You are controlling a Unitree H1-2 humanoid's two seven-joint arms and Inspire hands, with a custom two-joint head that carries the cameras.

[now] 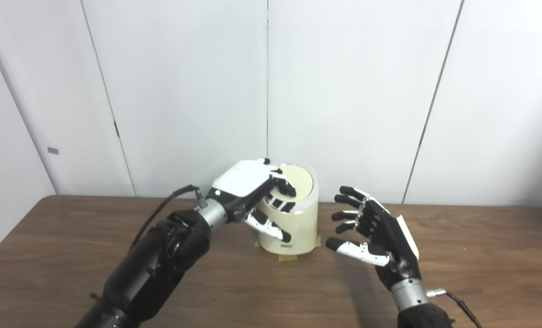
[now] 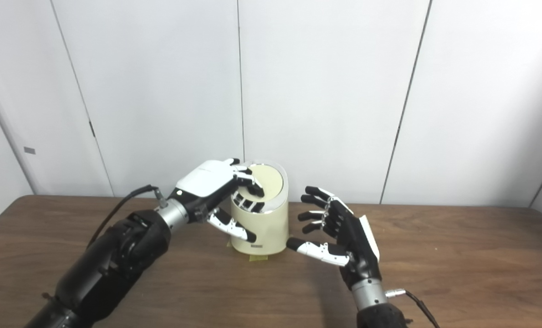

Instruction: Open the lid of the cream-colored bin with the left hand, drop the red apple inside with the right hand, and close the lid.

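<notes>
Bin [image 1: 294, 228] under left robot hand [image 1: 248, 187] (fingers on lid [image 1: 298, 180]) — right robot hand [image 1: 371, 232] beside, empty

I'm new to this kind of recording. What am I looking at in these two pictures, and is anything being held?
Both pictures come from two cameras side by side on a humanoid robot's head, so they show one scene. On the wooden table stands a cream-colored bin. The left robot hand rests on the bin's lid, fingers on top and thumb against the side. The right robot hand hangs open beside the bin, holding nothing. No apple is visible in either picture.
</notes>
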